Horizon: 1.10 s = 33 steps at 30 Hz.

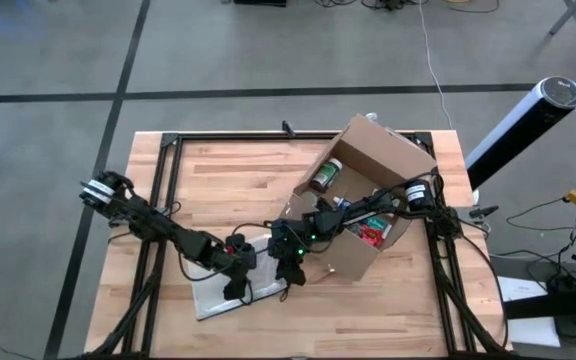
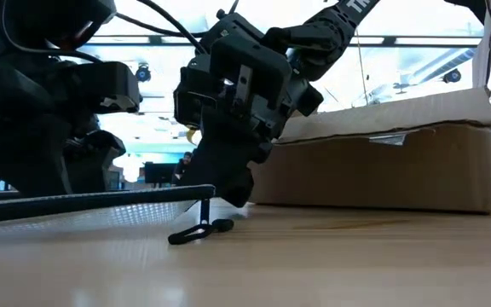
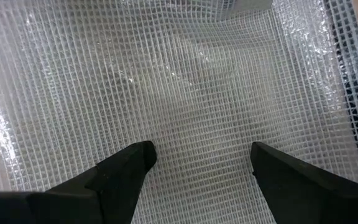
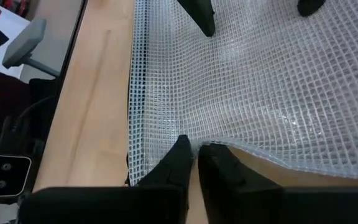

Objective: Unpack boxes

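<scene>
Right pincer (image 4: 194, 163) pinched shut on the near edge of a flat translucent grey-white mesh pouch (image 4: 260, 81) lying on the wooden worktop (image 1: 228, 180). Left pincer (image 3: 197, 165) spread wide over the pouch's middle. Brown corrugated cardboard box (image 1: 373, 200) open, at the far right, beside the pouch.

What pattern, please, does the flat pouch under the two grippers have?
The pouch is translucent white with a fine woven grid of small squares, clearest in the left wrist view.
</scene>
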Tool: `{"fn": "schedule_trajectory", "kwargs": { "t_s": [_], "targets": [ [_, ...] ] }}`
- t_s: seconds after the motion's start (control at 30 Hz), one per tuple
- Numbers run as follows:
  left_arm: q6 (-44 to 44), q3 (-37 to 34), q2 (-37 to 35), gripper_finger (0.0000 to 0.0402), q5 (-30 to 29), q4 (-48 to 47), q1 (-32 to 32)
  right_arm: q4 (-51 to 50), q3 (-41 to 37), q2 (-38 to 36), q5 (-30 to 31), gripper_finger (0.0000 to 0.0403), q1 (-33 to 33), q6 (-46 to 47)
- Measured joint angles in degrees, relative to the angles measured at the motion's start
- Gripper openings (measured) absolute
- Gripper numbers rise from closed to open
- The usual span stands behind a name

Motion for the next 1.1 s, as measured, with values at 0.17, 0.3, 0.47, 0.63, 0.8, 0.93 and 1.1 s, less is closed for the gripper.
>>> {"fn": "schedule_trajectory", "kwargs": {
  "t_s": [0.17, 0.3, 0.47, 0.63, 0.8, 0.93, 1.1],
  "targets": [
    [0.12, 0.4, -0.68, 0.0276, 0.09, -1.17, 0.0, 1.24, 0.0, 0.0, 0.04, 0.0002, -0.02, -0.01],
    [1.29, 2.99, -1.46, 0.0276, 0.12, -6.52, 0.0, 3.78, 0.0, -0.1, -0.8, 0.0001, -0.02, 0.48],
    [3.48, 7.51, -2.22, 0.0276, 0.06, -13.0, 0.0, 6.05, 0.0, -0.12, -2.95, 0.0, 0.01, 1.47],
    [5.48, 9.23, -2.25, 0.0276, 0.01, -14.01, 0.0, 6.59, 0.0, -0.15, -2.96, 0.0, 0.11, 1.4],
    [5.54, 10.28, -2.75, 0.0276, -0.19, -15.28, 0.0, 10.08, 0.0, -0.25, -2.7, 0.0, -0.01, 2.52],
    [5.24, 12.02, -3.63, 0.0276, -0.73, -17.38, -0.01, 14.47, 0.0, -0.4, -2.2, 0.0, -0.25, 4.56],
    [4.76, 16.34, -5.06, 0.0276, -6.55, -23.17, -1.17, 17.71, 0.0, -0.72, -1.51, 0.0, -0.69, 5.92]
  ]
}}
